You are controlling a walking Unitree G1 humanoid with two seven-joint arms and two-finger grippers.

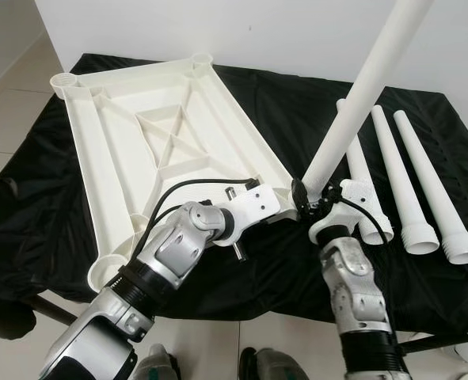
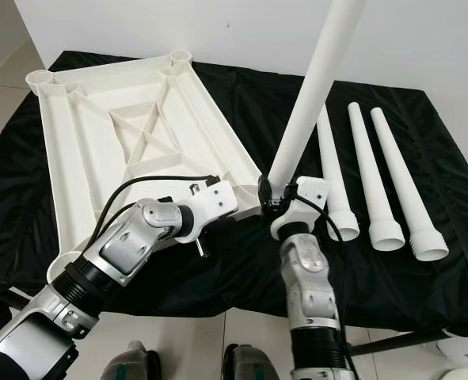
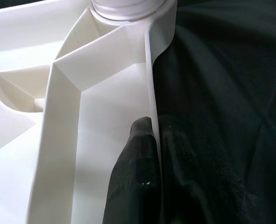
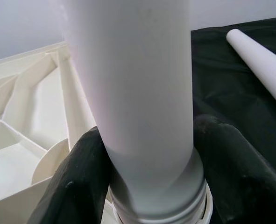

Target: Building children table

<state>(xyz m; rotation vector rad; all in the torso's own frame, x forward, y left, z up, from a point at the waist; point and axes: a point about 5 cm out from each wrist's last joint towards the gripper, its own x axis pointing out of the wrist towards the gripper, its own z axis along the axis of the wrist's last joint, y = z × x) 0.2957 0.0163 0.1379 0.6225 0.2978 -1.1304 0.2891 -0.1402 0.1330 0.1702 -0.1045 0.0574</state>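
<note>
Tabletop: white ribbed plastic tabletop panel [image 1: 162,150], lying underside up on the black cloth [image 1: 297,111] that covers the work surface; round leg sockets at its corners.
Held leg: long tapered white plastic table leg [image 1: 360,95], tilted, its wide end seated at the panel's near right corner socket.
Right gripper [image 2: 275,199]: fingers closed around the held leg just above its wide base; one black finger [image 4: 77,186] on each side of the tube.
Left gripper [image 3: 149,154]: fingers pinched on the panel's thin near edge wall, one inside, one outside against the cloth, near the same corner.
Spare legs: three further white tapered legs [image 1: 420,178], lying side by side on the cloth to the right, wide ends toward the robot.
</note>
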